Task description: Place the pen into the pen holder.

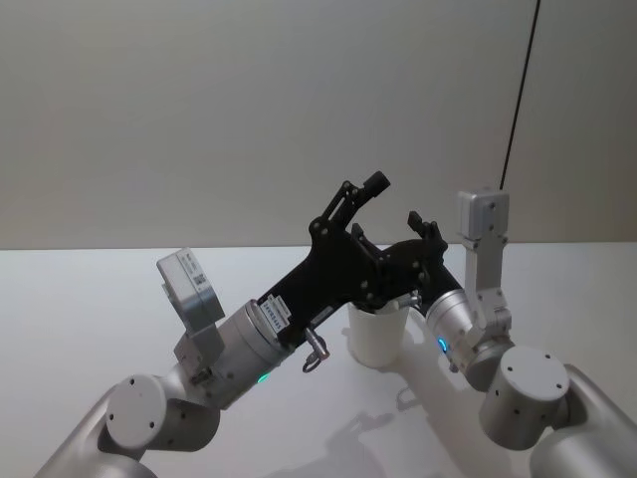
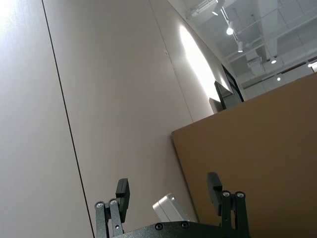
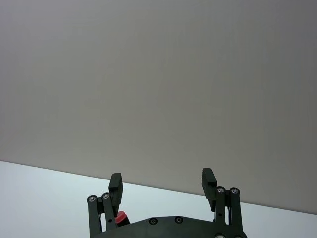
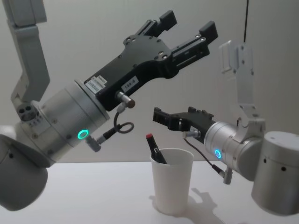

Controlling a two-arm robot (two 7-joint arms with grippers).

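Standing upright on the table [image 4: 70, 186], the pen holder [image 4: 172, 186] serves as the landmark for everything else. To its left and well above its rim, the left gripper [image 4: 189, 29] points up and away with its fingers spread apart and nothing between them; the left wrist view confirms the gap, with wall and a brown panel behind it. Inside the pen holder the pen [image 4: 155, 149] leans against the left side of the rim, dark-bodied with a red tip poking out above the cup, so by the look of things the placing is already done. To the right of the pen holder and a little above its rim, the right gripper [image 4: 163, 117] reaches toward the cup's mouth, its fingers apart and empty, clear of the pen.

As a judgement, the pen is light, stiff and smooth, so it would slip in a loose pinch; if it needed taking again, the exposed upper end just under the red tip is the only reachable place. The paper cup looks thin, light and easy to crush or tip, so a grip on its wall should be gentle and low, and any nudge to the leaning pen could rock it.
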